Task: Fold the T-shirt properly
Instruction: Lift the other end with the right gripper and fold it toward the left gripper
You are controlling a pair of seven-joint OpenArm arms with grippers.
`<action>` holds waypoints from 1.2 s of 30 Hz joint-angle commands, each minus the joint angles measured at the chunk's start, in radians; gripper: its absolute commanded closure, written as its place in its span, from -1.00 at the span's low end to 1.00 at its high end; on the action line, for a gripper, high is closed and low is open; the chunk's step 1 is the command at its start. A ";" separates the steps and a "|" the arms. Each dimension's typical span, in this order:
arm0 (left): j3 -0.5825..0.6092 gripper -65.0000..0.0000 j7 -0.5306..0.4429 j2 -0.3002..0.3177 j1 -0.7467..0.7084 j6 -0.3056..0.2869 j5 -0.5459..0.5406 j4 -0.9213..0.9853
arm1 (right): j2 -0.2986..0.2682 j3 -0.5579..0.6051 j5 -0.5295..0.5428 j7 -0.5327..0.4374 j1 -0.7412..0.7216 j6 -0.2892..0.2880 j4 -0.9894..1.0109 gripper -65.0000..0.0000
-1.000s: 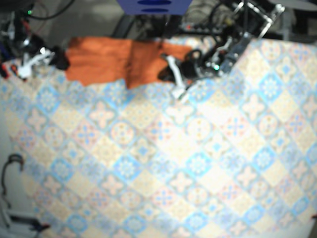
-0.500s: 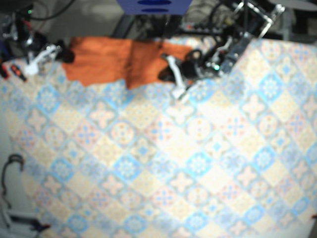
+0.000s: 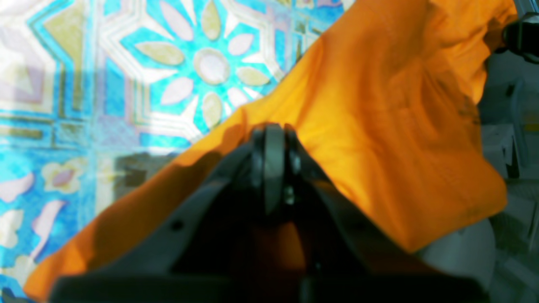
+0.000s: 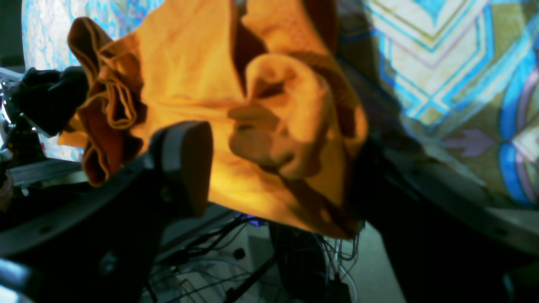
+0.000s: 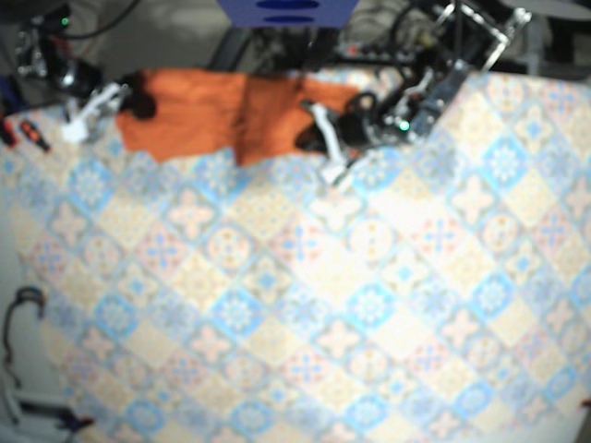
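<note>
1. I see the right gripper (image 5: 138, 100) has moved in from the tile-patterned desk's (image 5: 369, 305) far-left corner to the crumpled orange fabric T-shirt (image 5: 194, 115).
2. Its fingers gape wide, with cloth bunched between them.
3. The left gripper (image 3: 273, 134) is pinched tight on the shirt's edge.
4. The shirt lies along the desk's far edge.

— What colour is the garment?
— You have a plain orange cloth T-shirt (image 5: 194, 115) with no print. Its folds turn rust-brown in shadow.
— And under it?
— Your desk wears a tiled patterned cloth (image 5: 369, 305): diamonds of cream, peach and sky blue with flower medallions. Up close you see turquoise bands, white outlines, olive-beige petals and touches of lilac.
— Anything else?
— Your left jaws and right jaws are black, and the right ones carry a greyish pad (image 4: 185, 164). At the edges you have small red-and-black tools (image 5: 32, 137) and a deep blue panel (image 5: 286, 9).
</note>
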State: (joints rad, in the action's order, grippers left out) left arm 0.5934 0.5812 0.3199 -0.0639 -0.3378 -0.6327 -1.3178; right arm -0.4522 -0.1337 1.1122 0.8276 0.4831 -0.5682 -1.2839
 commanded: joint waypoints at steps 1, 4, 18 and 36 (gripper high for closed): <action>-0.003 1.00 0.098 0.032 -0.009 0.073 0.093 0.024 | 0.014 0.032 -0.030 0.071 0.012 0.004 0.000 -0.36; -0.003 1.00 0.098 0.032 -0.009 0.073 0.093 0.024 | 0.013 0.032 -0.030 0.071 0.012 0.004 0.000 -0.35; -0.003 1.00 0.098 0.032 -0.009 0.073 0.093 0.024 | 0.014 0.024 -0.128 0.040 0.012 0.009 -0.021 0.88; -0.003 1.00 0.098 0.028 -0.009 0.073 0.190 0.024 | 0.013 0.013 -0.209 0.009 0.081 0.103 -0.455 0.88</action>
State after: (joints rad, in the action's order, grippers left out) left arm 0.5934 0.5671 0.3187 -0.0639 -0.3538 -0.5632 -1.3182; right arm -0.4267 -0.1097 0.8894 0.8509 0.5621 -0.4587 -1.7233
